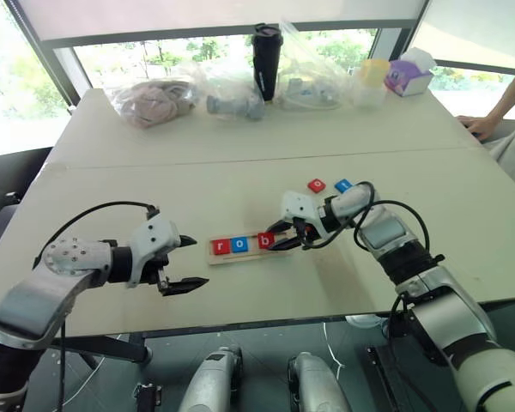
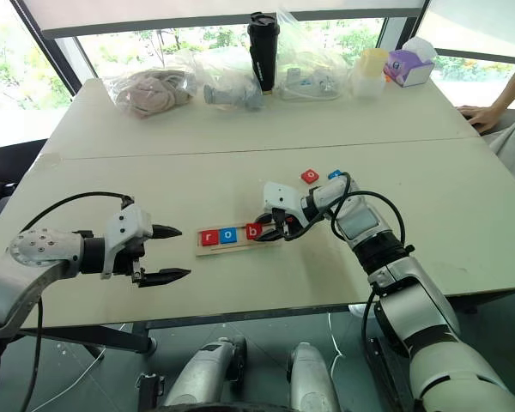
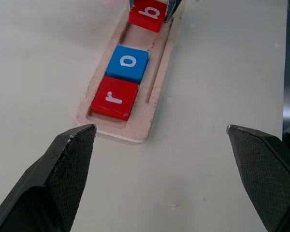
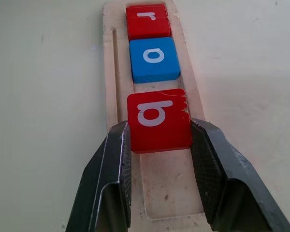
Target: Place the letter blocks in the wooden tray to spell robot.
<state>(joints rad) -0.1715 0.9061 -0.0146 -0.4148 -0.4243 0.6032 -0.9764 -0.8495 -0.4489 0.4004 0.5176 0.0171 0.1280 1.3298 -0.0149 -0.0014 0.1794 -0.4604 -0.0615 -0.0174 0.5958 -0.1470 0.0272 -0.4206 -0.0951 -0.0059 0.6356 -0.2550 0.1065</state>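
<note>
White "r" stood on a red block (image 4: 146, 21), "o" on a blue block (image 4: 154, 59). White "b" stood on another red block (image 4: 159, 120). Letters on two loose blocks (image 1: 329, 184) were unreadable.

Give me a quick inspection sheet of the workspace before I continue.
Surface: pale table, seam across it.
Job's things: wooden tray holds red r, blue o; red b over the third slot; red block and blue block loose behind.
Clutter: plastic bags, black cup, tissue box at far edge.
End effectors: left end effector open, empty; right end effector shut on red b.
Cables: black cables on both arms.
Surroundings: windows; a person's hand.
</note>
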